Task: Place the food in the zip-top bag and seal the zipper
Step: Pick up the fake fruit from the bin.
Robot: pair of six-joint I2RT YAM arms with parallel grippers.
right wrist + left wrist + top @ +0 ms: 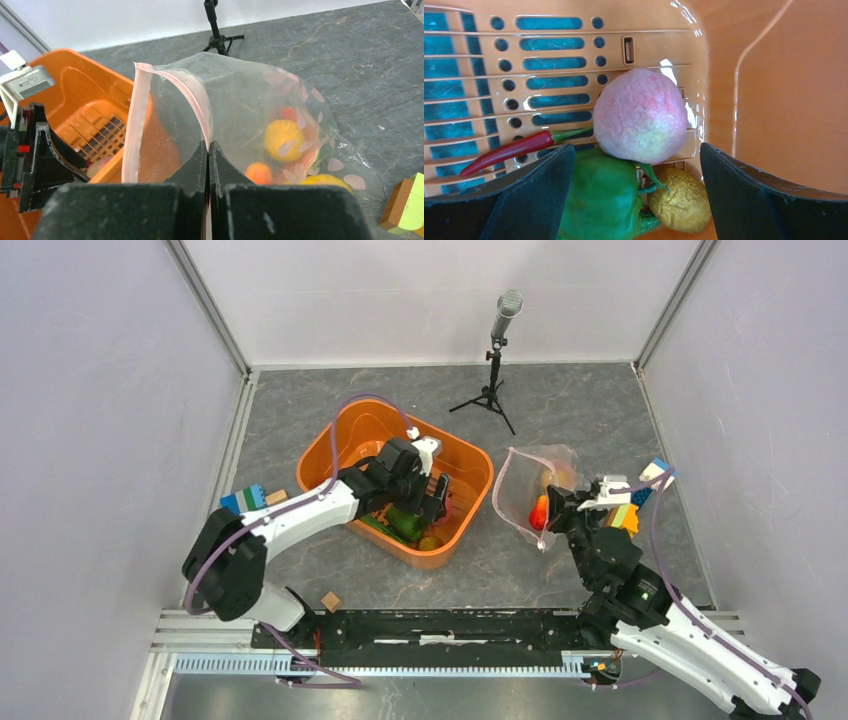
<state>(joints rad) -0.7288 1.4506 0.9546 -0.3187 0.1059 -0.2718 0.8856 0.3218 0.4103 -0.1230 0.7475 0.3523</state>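
Note:
My left gripper (636, 197) is open, low inside the orange basket (470, 465). Between its fingers lie a green bell pepper (601, 197) and a yellow knobbly piece (681, 202). A pinkish peach (640, 115) sits just beyond them, with a thin red chilli (509, 151) to its left. My right gripper (207, 150) is shut on the pink zipper (200, 107) edge of the zip-top bag (260, 100), holding its mouth open toward the basket. Yellow and orange-red food (284, 137) lies inside the bag. From above the bag (535, 485) sits right of the basket.
A microphone on a small tripod (493, 365) stands behind the basket. Coloured blocks (630, 510) lie beside my right gripper, more blocks (245, 498) left of the basket. A small wooden cube (331, 601) sits near the front rail.

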